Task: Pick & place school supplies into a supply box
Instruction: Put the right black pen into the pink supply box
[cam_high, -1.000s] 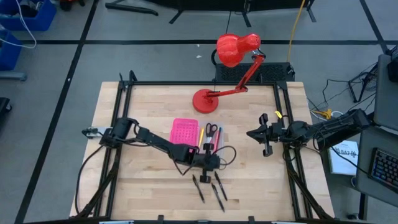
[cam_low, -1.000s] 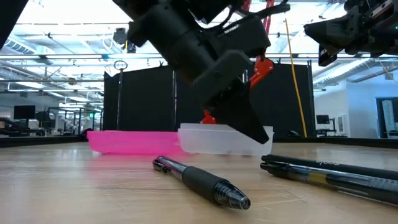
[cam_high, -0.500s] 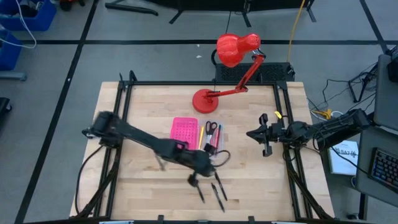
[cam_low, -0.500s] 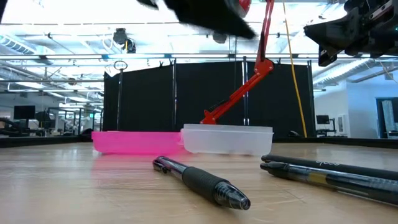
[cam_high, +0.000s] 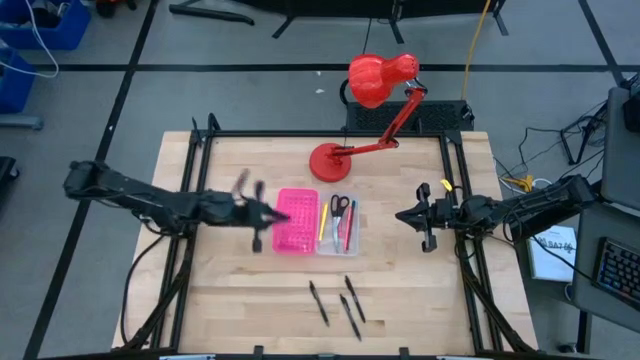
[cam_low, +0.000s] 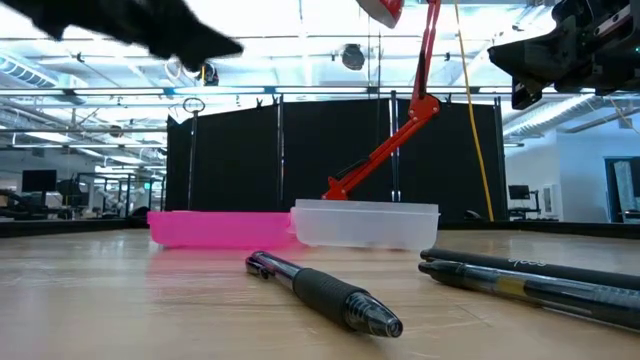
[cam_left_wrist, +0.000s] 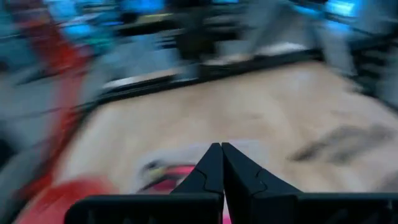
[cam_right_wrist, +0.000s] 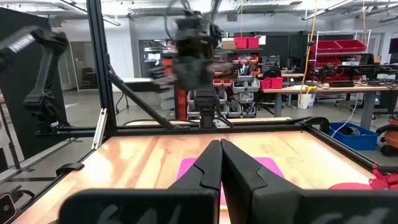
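The supply box (cam_high: 316, 222) is shown lying open on the wooden tabletop (cam_high: 400, 290), with its pink lid half (cam_high: 295, 220) toward the left arm and its clear tray half (cam_high: 338, 224) toward the right arm. The tray is seen to hold the scissors (cam_high: 339, 208) at the end nearer the red desk lamp (cam_high: 368, 110), together with a yellow pencil (cam_high: 324, 224) and further thin pens beside it; their number cannot be counted. Nothing is seen on the pink lid half. Three dark pens (cam_high: 338, 303) are left loose on the tabletop, well apart from the box on its near side; all three are shown close to the low camera as a black grip pen (cam_low: 325, 292) and two more dark pens side by side.

The left claw (cam_high: 257, 212) is held above the tabletop just beside the pink lid, its fingers (cam_left_wrist: 219, 171) pressed together and nothing between them. The right claw (cam_high: 424, 216) is held near the right edge of the frame, likewise closed and empty.

Three risks are judged likely. A round pen may be rolled away if touched off-centre. Two of the pens lie near each other, so both may be caught or one nudged aside. The light box may be pushed or tipped if its rim is struck on approach.
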